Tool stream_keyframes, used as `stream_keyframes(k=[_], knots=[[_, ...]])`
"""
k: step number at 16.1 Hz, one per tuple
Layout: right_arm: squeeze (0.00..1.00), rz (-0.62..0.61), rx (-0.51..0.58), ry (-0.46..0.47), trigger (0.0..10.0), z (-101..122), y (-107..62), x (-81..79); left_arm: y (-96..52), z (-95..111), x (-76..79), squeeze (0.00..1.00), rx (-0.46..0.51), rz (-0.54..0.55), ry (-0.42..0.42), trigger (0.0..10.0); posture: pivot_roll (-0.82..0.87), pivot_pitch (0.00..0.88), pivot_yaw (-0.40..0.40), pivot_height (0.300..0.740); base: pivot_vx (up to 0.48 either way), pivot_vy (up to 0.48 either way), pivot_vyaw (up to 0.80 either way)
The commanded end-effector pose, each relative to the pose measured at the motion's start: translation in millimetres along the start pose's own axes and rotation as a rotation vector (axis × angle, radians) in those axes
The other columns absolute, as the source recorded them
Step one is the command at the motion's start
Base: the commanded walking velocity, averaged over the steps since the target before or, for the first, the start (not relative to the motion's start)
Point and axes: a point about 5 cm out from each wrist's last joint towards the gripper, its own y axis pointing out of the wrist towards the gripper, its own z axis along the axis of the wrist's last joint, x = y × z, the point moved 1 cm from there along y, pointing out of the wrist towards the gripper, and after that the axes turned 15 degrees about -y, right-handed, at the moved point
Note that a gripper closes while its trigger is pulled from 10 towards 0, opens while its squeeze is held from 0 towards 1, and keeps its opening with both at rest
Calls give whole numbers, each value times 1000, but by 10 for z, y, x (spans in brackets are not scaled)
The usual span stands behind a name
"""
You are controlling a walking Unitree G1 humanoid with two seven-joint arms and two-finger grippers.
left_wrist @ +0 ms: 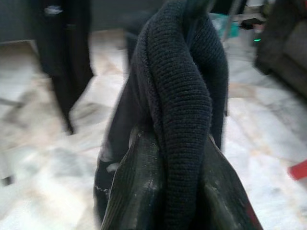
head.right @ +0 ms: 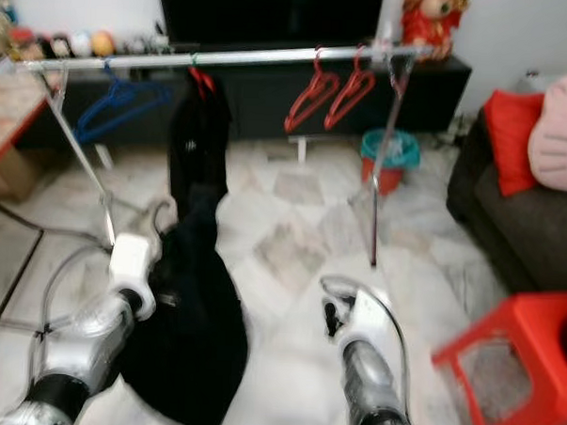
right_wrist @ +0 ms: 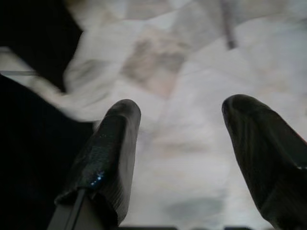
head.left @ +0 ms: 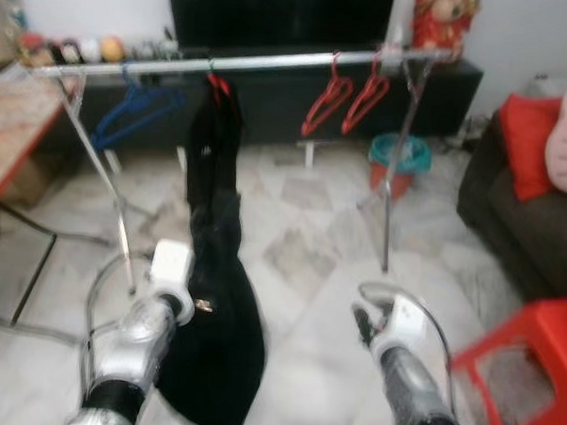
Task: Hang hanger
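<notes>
A black knitted garment [head.left: 211,266] hangs from a red hanger [head.left: 218,85] hooked on the silver rail [head.left: 233,63], and the left gripper [left_wrist: 175,158] has its two fingers clamped on a thick fold of another black garment. Farther along the rail hang two more red hangers [head.left: 345,95] and a blue one [head.left: 137,112], with a teal bucket [head.left: 399,161] on the floor beyond; what it holds cannot be made out. The right gripper [right_wrist: 180,143] hovers over bare floor tiles, fingers spread apart, the dark cloth just beside one finger.

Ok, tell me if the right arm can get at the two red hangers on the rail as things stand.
Probably not yet. The right gripper hangs low and open over the floor, well short of the red hangers up on the rail; nothing stands between them.
</notes>
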Motion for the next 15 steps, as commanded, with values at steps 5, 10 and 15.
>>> stream_keyframes(k=[5,10,15], knots=[[0,51,53,-1,10000,122,35,-158,0,144,-96,0,48,26,21,10000,-55,0,7,719,480,0,86],[0,49,59,5,10000,145,41,-139,13,136,-76,0,45,23,19,10000,-58,0,6,719,480,0,745],[0,59,39,23,10000,121,42,-154,21,136,-59,0,43,17,23,10000,-58,0,7,719,480,0,311]])
